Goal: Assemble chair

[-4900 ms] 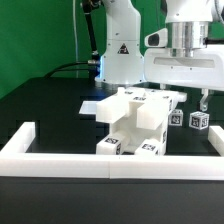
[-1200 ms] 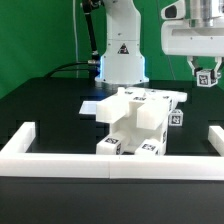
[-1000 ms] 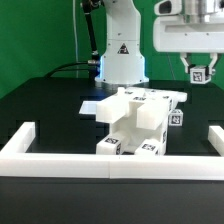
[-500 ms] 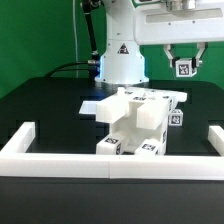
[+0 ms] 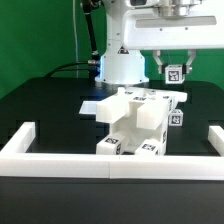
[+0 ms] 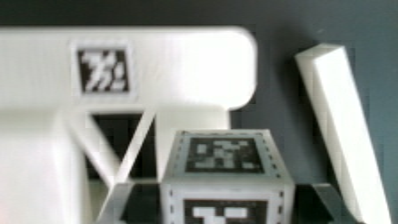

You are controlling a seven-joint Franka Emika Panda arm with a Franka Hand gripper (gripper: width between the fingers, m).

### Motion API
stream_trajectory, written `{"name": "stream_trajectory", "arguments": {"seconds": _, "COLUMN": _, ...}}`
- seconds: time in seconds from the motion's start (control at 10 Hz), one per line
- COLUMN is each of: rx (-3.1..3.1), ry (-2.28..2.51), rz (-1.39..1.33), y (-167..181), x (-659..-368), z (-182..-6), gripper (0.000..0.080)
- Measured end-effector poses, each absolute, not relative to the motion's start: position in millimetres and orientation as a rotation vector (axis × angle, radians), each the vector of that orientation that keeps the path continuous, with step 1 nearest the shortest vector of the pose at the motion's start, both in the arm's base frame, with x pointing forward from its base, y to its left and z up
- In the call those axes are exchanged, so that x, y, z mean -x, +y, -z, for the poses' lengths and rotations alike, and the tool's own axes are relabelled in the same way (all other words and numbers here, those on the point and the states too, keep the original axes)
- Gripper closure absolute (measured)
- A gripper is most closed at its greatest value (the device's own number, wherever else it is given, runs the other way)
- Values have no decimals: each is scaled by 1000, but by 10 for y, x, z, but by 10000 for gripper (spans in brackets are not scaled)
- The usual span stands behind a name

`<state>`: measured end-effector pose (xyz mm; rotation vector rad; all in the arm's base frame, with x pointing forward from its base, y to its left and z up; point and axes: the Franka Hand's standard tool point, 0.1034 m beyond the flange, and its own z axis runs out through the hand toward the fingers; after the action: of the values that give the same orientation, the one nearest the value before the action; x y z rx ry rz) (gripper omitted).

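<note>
Above the far right of the black table point(image 5: 50, 100) in the exterior view, you have the arm point(image 5: 165, 35) hanging with its wrist pointing straight down. Its white base point(image 5: 120, 60) stands behind, in front of the green backdrop point(image 5: 35, 35). The gripper point(image 5: 172, 72) is clear of the table and closed on a small square white block with a black-and-white tag facing the camera. One finger shows on each side of it. The chair point(image 5: 140, 125) sits mid-table, below the gripper and a little toward the exterior view's left, well apart from the held block. It is a cluster of matte white blocky parts carrying several small tags. From the wrist view you look down past the tagged block point(image 6: 226, 160) onto the chair's flat slab point(image 6: 160, 70), which bears one tag, with thin diagonal braces point(image 6: 125, 140) showing under its edge. A low white rail point(image 5: 110, 165) runs along the near edge of the table and turns back at both ends, fencing the chair in on three sides. Nothing lies between the held block and the chair's top.
</note>
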<state>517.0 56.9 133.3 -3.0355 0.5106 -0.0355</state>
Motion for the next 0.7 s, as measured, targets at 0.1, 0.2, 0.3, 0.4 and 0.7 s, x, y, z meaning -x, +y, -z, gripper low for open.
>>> {"name": "stream_trajectory", "arguments": {"seconds": 0.1, "rx": 3049, "ry": 463, "rz": 37, "y": 509, "x": -5254, "z": -1371, "gripper": 511}}
{"name": "stream_trajectory", "arguments": {"seconds": 0.2, "rx": 3048, "ry": 457, "rz": 48, "y": 486, "x": -5337, "z": -1426, "gripper": 511}}
{"name": "stream_trajectory", "arguments": {"seconds": 0.3, "rx": 3049, "ry": 460, "rz": 50, "y": 490, "x": -5330, "z": -1416, "gripper": 511}}
{"name": "stream_trajectory", "arguments": {"seconds": 0.4, "rx": 3049, "ry": 461, "rz": 49, "y": 488, "x": -5328, "z": -1413, "gripper": 511}}
{"name": "stream_trajectory", "arguments": {"seconds": 0.7, "rx": 3110, "ry": 295, "rz": 60, "y": 391, "x": -5404, "z": -1380, "gripper": 511}}
